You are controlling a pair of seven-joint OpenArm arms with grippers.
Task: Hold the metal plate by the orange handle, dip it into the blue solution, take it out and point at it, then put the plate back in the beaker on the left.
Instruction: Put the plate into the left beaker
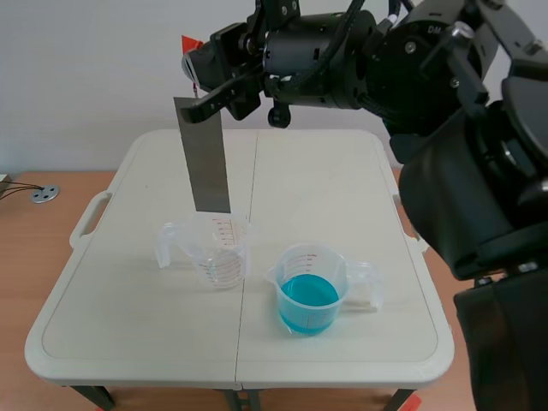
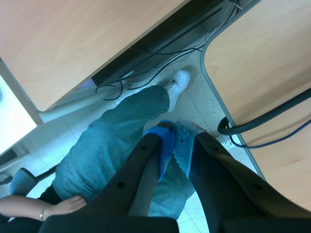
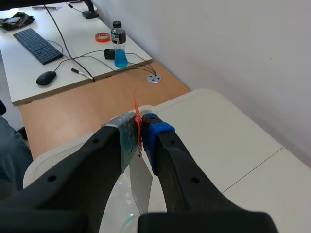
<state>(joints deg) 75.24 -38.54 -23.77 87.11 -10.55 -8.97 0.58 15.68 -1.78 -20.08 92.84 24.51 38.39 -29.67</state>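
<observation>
Off to the left and out of the scene view, the left gripper (image 2: pixel 174 141) pointed at the floor with its blue pads pressed together on nothing. A person's jeans-clad leg (image 2: pixel 112 141) and white shoe (image 2: pixel 178 80) lay beyond it.

On the table (image 1: pixel 342 188), the clear empty beaker (image 1: pixel 221 267) stood left of the centre seam, and right over it hung the metal plate (image 1: pixel 204 154). The plate was near upright, its lower edge about level with the rim; whether it had cleared that rim could not be told. At the top, the orange handle (image 1: pixel 190 43) poked out above the right gripper (image 1: pixel 204 101). The right arm reached across from its own side, high over the table. The right wrist view settled it: both pads were pinching the handle itself, steel dropping away below (image 3: pixel 141 187).

Further right, well apart from the plate, sat the beaker of blue solution (image 1: pixel 310 295), its handle turned away from the empty one.

If the dip was the step in hand, as seemed likely, the plate needed lifting clear of the rim before any sideways travel. Then carry it upright, centre it over the blue liquid and lower slowly, since a nudge could tip so light a beaker. The pinch had to stay firm, because a narrow grip lets a long plate swing.
</observation>
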